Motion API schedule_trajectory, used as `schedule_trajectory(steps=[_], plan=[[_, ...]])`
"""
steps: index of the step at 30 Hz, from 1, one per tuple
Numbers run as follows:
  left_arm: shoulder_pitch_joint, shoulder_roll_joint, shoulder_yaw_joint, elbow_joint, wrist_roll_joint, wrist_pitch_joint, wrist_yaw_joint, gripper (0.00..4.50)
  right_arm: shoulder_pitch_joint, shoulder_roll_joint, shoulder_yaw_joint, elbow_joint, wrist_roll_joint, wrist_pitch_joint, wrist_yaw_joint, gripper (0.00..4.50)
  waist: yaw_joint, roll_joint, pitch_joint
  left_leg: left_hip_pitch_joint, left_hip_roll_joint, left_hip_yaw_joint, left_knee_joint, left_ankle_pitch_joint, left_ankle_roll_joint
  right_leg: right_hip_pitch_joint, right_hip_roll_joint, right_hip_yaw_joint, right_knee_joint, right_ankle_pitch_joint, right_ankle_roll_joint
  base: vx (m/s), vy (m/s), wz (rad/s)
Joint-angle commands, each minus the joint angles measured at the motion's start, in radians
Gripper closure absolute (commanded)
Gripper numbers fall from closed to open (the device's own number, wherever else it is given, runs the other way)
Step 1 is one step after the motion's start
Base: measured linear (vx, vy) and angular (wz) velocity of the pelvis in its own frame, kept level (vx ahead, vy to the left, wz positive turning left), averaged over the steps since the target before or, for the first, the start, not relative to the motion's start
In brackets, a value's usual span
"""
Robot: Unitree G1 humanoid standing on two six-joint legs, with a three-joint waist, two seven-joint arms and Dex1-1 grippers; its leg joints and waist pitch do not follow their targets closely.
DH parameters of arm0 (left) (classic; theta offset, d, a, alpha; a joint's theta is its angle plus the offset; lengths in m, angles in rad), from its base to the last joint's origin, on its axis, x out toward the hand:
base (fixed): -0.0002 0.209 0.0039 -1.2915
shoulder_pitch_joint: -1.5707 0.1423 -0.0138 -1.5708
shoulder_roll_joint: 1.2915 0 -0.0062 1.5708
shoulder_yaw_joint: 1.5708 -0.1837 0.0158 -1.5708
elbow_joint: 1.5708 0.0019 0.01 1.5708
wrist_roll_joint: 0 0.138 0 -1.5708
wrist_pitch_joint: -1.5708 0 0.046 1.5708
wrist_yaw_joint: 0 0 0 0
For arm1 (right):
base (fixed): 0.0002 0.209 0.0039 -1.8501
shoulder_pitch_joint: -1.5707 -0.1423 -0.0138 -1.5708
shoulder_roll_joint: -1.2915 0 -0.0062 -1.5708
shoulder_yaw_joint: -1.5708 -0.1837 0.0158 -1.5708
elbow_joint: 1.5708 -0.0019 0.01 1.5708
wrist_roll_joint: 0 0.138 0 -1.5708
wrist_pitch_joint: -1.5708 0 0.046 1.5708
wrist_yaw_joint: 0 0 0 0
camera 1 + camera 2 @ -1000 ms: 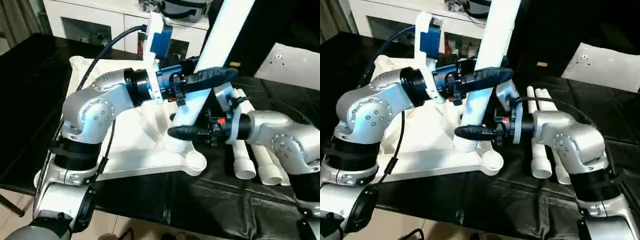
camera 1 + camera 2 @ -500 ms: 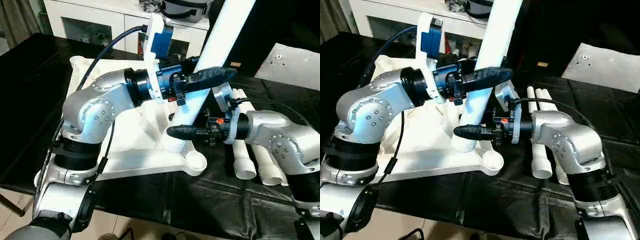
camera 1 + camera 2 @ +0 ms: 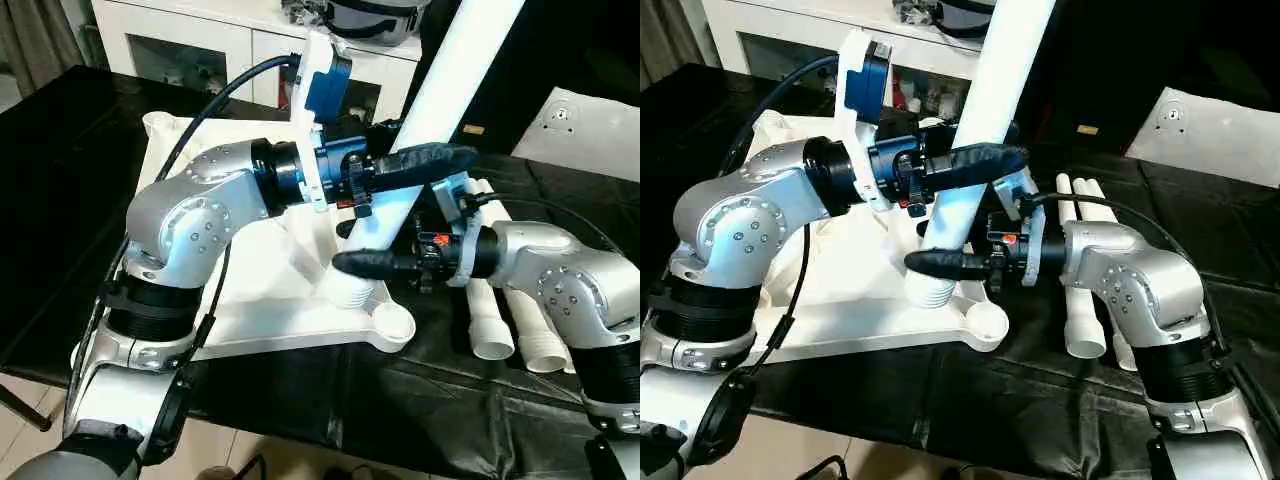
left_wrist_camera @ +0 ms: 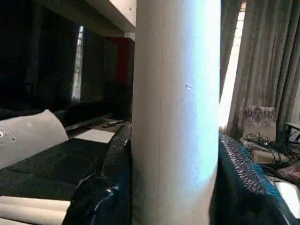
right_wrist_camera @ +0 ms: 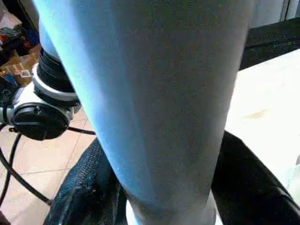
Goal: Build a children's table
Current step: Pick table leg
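The white tabletop (image 3: 255,295) lies underside up on the black table. A long white leg (image 3: 455,60) is held tilted, its top leaning to the right. Its ribbed end (image 3: 350,290) hangs in the air above the tabletop, just behind the round front-right corner socket (image 3: 390,324). My left gripper (image 3: 415,170) is shut on the leg's middle, its fingers (image 4: 110,187) pressing both sides of the leg (image 4: 176,117). My right gripper (image 3: 355,252) is shut on the leg (image 5: 159,93) lower down, just above the ribbed end. Spare legs (image 3: 1082,300) lie side by side to the right.
A white cabinet (image 3: 200,40) stands behind the table. A white board (image 3: 580,125) lies at the back right. Black cloth (image 3: 430,400) covers the table down to its front edge, beyond which the floor shows.
The leg's top has tipped slightly further right while both grippers keep their hold. The head view has shifted a little.
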Motion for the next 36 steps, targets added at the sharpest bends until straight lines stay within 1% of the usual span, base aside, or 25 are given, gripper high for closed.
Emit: schedule_trajectory(steps=[1, 5, 6, 8, 11, 12, 15, 16, 17, 18, 20, 21, 22, 23, 24, 25, 26, 27, 28, 29, 30, 31, 33, 34, 36], plan=[[-0.015, -0.001, -0.015, -0.017, 0.006, 0.003, -0.007, 2.70, -0.005, -0.006, -0.023, -0.001, 0.013, 0.007, 0.003, 2.27, 0.002, 0.013, -0.075, -0.007, 0.040, 0.001, -0.068, -0.033, 0.030, 0.085, -0.070, 0.044, -0.072, -0.326, -0.110, 0.000, 0.000, 0.00], [-0.018, -0.002, -0.015, -0.014, 0.006, 0.004, -0.008, 2.70, -0.002, -0.001, -0.021, 0.001, 0.013, 0.005, -0.002, 2.48, 0.001, 0.013, -0.075, -0.006, 0.040, 0.000, -0.068, -0.037, 0.027, 0.085, -0.070, 0.043, -0.073, -0.331, -0.107, 0.000, 0.000, 0.00], [-0.020, -0.004, -0.015, -0.011, 0.006, 0.004, -0.007, 2.70, -0.001, 0.002, -0.020, 0.001, 0.013, 0.004, -0.003, 2.48, 0.002, 0.017, -0.075, -0.006, 0.040, 0.000, -0.068, -0.036, 0.027, 0.084, -0.070, 0.044, -0.073, -0.327, -0.109, 0.000, 0.000, 0.00], [-0.021, -0.006, -0.014, -0.008, 0.006, 0.004, -0.006, 2.70, 0.000, 0.004, -0.021, 0.002, 0.013, 0.004, -0.005, 2.50, 0.001, 0.015, -0.075, -0.005, 0.040, 0.000, -0.068, -0.039, 0.027, 0.084, -0.069, 0.043, -0.074, -0.328, -0.110, 0.000, 0.000, 0.00], [-0.022, -0.009, -0.013, -0.006, 0.006, 0.004, -0.004, 2.70, 0.002, 0.007, -0.020, 0.002, 0.011, 0.002, -0.007, 2.50, 0.001, 0.018, -0.075, -0.005, 0.041, 0.000, -0.068, -0.039, 0.027, 0.084, -0.070, 0.044, -0.072, -0.315, -0.117, 0.000, 0.000, 0.00], [-0.022, -0.010, -0.013, -0.005, 0.006, 0.002, -0.002, 2.70, 0.004, 0.008, -0.020, 0.002, 0.010, 0.000, -0.007, 2.51, 0.001, 0.016, -0.075, -0.006, 0.040, 0.000, -0.068, -0.039, 0.026, 0.085, -0.070, 0.044, -0.073, -0.314, -0.117, 0.000, 0.000, 0.00], [-0.020, -0.013, -0.016, -0.014, 0.010, -0.003, 0.002, 2.70, 0.008, 0.011, -0.019, 0.002, 0.006, -0.005, -0.010, 2.51, 0.001, 0.018, -0.074, -0.005, 0.040, 0.000, -0.069, -0.047, 0.025, 0.085, -0.070, 0.043, -0.075, -0.328, -0.114, 0.000, 0.000, 0.00], [-0.022, -0.030, 0.001, -0.016, -0.011, 0.009, 0.021, 2.35, 0.012, 0.013, -0.019, 0.001, 0.005, -0.007, -0.014, 2.51, 0.001, 0.019, -0.075, -0.006, 0.039, 0.000, -0.068, -0.046, 0.024, 0.085, -0.070, 0.043, -0.074, -0.325, -0.114, 0.000, 0.000, 0.00], [-0.023, -0.032, 0.004, -0.016, -0.013, 0.010, 0.023, 2.35, 0.012, 0.013, -0.019, 0.001, 0.005, -0.007, -0.014, 2.51, 0.002, 0.019, -0.075, -0.006, 0.040, 0.000, -0.068, -0.045, 0.024, 0.085, -0.070, 0.043, -0.074, -0.323, -0.114, 0.000, 0.000, 0.00], [-0.028, -0.058, 0.033, -0.017, -0.047, 0.028, 0.054, 2.00, 0.019, 0.018, -0.021, 0.000, 0.003, -0.010, -0.021, 2.51, 0.002, 0.020, -0.075, -0.006, 0.040, 0.001, -0.067, -0.045, 0.022, 0.085, -0.070, 0.043, -0.072, -0.316, -0.120, 0.000, 0.000, 0.00], [-0.032, -0.070, 0.045, -0.016, -0.060, 0.033, 0.069, 1.97, 0.023, 0.021, -0.021, -0.001, 0.002, -0.012, -0.024, 2.52, 0.002, 0.019, -0.076, -0.007, 0.040, 0.000, -0.066, -0.046, 0.022, 0.086, -0.070, 0.042, -0.072, -0.313, -0.125, 0.000, 0.000, 0.00], [-0.037, -0.090, 0.056, -0.013, -0.065, 0.036, 0.099, 1.91, 0.034, 0.029, -0.022, -0.003, -0.002, -0.018, -0.034, 2.53, 0.004, 0.022, -0.075, -0.007, 0.039, -0.001, -0.067, -0.053, 0.026, 0.086, -0.070, 0.041, -0.075, -0.320, -0.127, 0.000, 0.000, 0.00], [-0.039, -0.097, 0.058, -0.012, -0.063, 0.036, 0.112, 1.91, 0.039, 0.033, -0.022, -0.004, -0.004, -0.021, -0.039, 2.53, 0.004, 0.021, -0.074, -0.006, 0.040, 0.000, -0.068, -0.056, 0.027, 0.085, -0.070, 0.041, -0.078, -0.324, -0.124, 0.000, 0.000, 0.00], [-0.039, -0.097, 0.058, -0.012, -0.063, 0.036, 0.112, 1.73, 0.039, 0.033, -0.022, -0.004, -0.004, -0.021, -0.039, 2.54, 0.004, 0.018, -0.075, -0.008, 0.038, 0.000, -0.067, -0.058, 0.028, 0.087, -0.069, 0.040, -0.079, -0.334, -0.116, 0.000, 0.000, 0.00], [-0.042, -0.111, 0.064, -0.008, -0.062, 0.030, 0.130, 1.73, 0.045, 0.041, -0.023, -0.003, -0.008, -0.027, -0.050, 2.54, 0.004, 0.021, -0.074, -0.007, 0.038, -0.001, -0.068, -0.058, 0.030, 0.086, -0.069, 0.040, -0.080, -0.340, -0.110, 0.000, 0.000, 0.00], [-0.043, -0.116, 0.066, -0.007, -0.062, 0.027, 0.137, 1.62, 0.047, 0.044, -0.024, -0.002, -0.009, -0.030, -0.053, 2.54, 0.004, 0.020, -0.075, -0.007, 0.038, -0.001, -0.067, -0.056, 0.030, 0.085, -0.068, 0.040, -0.080, -0.342, -0.108, 0.000, 0.000, 0.00], [-0.045, -0.134, 0.081, -0.003, -0.071, 0.022, 0.160, 1.56, 0.051, 0.054, -0.029, 0.002, -0.014, -0.038, -0.069, 2.54, 0.005, 0.023, -0.075, -0.009, 0.037, -0.001, -0.067, -0.053, 0.028, 0.088, -0.069, 0.039, -0.080, -0.345, -0.105, 0.000, 0.000, 0.00], [-0.048, -0.152, 0.097, 0.000, -0.081, 0.016, 0.184, 1.53, 0.055, 0.065, -0.034, 0.006, -0.019, -0.047, -0.086, 2.54, 0.004, 0.020, -0.075, -0.009, 0.036, -0.001, -0.067, -0.057, 0.028, 0.086, -0.068, 0.038, -0.083, -0.356, -0.101, 0.000, 0.000, 0.00], [-0.050, -0.166, 0.114, 0.002, -0.090, 0.010, 0.207, 1.45, 0.059, 0.075, -0.038, 0.010, -0.024, -0.057, -0.102, 2.55, 0.005, 0.025, -0.075, -0.009, 0.036, -0.001, -0.066, -0.056, 0.025, 0.086, -0.069, 0.039, -0.080, -0.352, -0.103, 0.000, 0.000, 0.00], [-0.052, -0.181, 0.132, 0.003, -0.098, 0.007, 0.229, 1.35, 0.062, 0.086, -0.043, 0.013, -0.029, -0.066, -0.117, 2.55, 0.004, 0.021, -0.075, -0.010, 0.034, 0.000, -0.066, -0.063, 0.027, 0.086, -0.068, 0.037, -0.086, -0.366, -0.097, 0.000, 0.000, 0.00], [-0.053, -0.204, 0.161, 0.001, -0.121, -0.004, 0.261, 1.24, 0.068, 0.104, -0.053, 0.019, -0.032, -0.076, -0.143, 2.55, 0.004, 0.020, -0.075, -0.011, 0.033, 0.001, -0.065, -0.061, 0.028, 0.085, -0.068, 0.037, -0.086, -0.372, -0.095, 0.000, 0.000, 0.00], [-0.053, -0.227, 0.189, -0.002, -0.147, -0.012, 0.293, 1.19, 0.075, 0.121, -0.062, 0.023, -0.039, -0.090, -0.168, 2.55, 0.006, 0.023, -0.075, -0.010, 0.033, -0.001, -0.065, -0.064, 0.028, 0.085, -0.069, 0.036, -0.088, -0.378, -0.093, 0.000, 0.000, 0.00], [-0.051, -0.245, 0.209, -0.006, -0.166, -0.026, 0.312, 1.04, 0.082, 0.137, -0.072, 0.027, -0.044, -0.102, -0.192, 2.55, 0.005, 0.021, -0.076, -0.009, 0.034, -0.001, -0.066, -0.062, 0.030, 0.085, -0.066, 0.035, -0.087, -0.365, -0.096, 0.000, 0.000, 0.00], [-0.051, -0.290, 0.266, -0.008, -0.228, -0.055, 0.375, 0.80, 0.096, 0.174, -0.094, 0.031, -0.050, -0.130, -0.246, 2.55, 0.006, 0.021, -0.075, -0.012, 0.033, 0.000, -0.065, -0.062, 0.029, 0.084, -0.068, 0.036, -0.085, -0.359, -0.098, 0.000, 0.000, 0.00], [-0.052, -0.312, 0.297, -0.011, -0.242, -0.102, 0.397, 0.73, 0.104, 0.199, -0.112, 0.032, -0.052, -0.146, -0.285, 2.56, 0.005, 0.022, -0.077, -0.012, 0.033, -0.001, -0.067, -0.067, 0.028, 0.085, -0.068, 0.033, -0.087, -0.362, -0.099, 0.000, 0.000, 0.00]])
